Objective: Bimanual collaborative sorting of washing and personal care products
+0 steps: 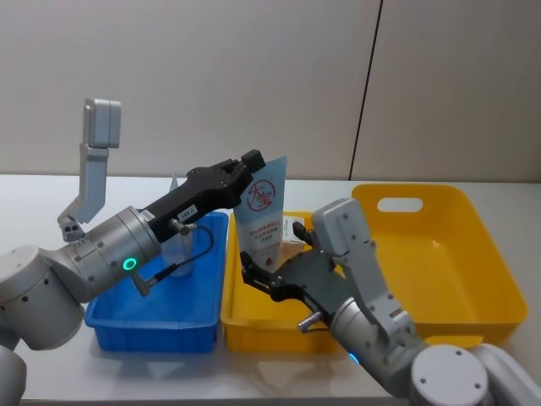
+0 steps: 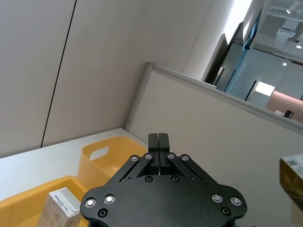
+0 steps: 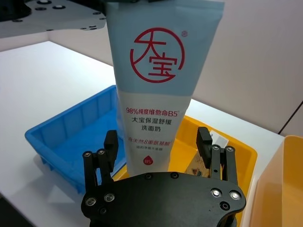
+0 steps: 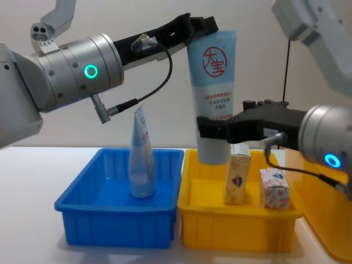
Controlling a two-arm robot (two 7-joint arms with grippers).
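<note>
Aloft, left gripper pinches tube by its crimp; right gripper, fingers spread, straddles its lower end.

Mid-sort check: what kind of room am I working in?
Probably an office-style test bay: a white table with a blue bin and yellow bins, plain partition panels behind, and glass-walled rooms with ceiling lights beyond.

Light-blue squeeze tube with red round logo upright in mid-air, cap down; second tube standing in blue plastic bin; cream carton and patterned box upright in small yellow plastic bin.
</note>
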